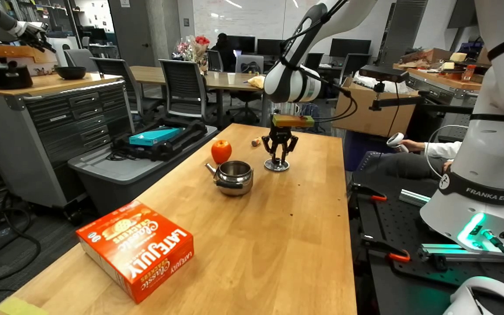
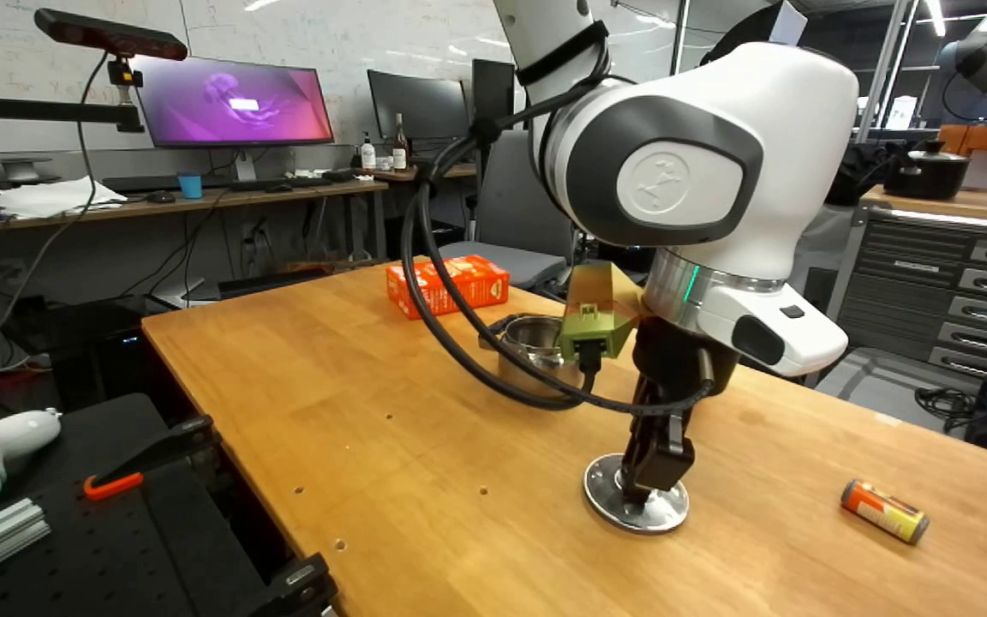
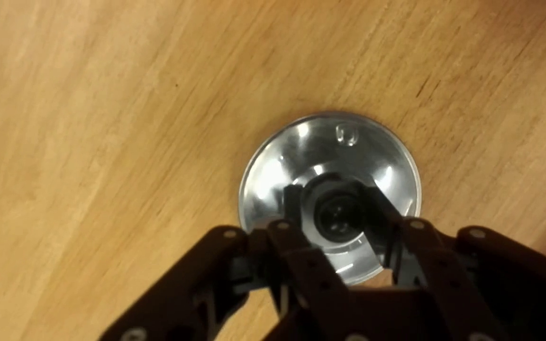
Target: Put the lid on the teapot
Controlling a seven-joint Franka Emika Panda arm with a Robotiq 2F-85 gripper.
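The lid (image 1: 271, 167) is a flat round silvery disc with a dark centre knob. It lies on the wooden table in both exterior views (image 2: 655, 519) and fills the middle of the wrist view (image 3: 273, 175). My gripper (image 1: 278, 158) points down over it, its fingertips (image 3: 335, 208) low on either side of the knob. In the wrist view a gap shows between the left finger and the knob; the right finger is close to it, and I cannot tell whether it touches. The teapot (image 1: 242, 187), squat, silvery and open-topped, stands upright beside the lid, also behind a cable in an exterior view (image 2: 517, 372).
An orange-red cracker box (image 1: 138, 245) lies on the table beyond the teapot. A red-orange round fruit (image 1: 221, 152) stands close behind the teapot's spout. A small orange-and-yellow cylinder (image 2: 885, 512) lies on the table (image 1: 287, 245). Black cables hang from the arm.
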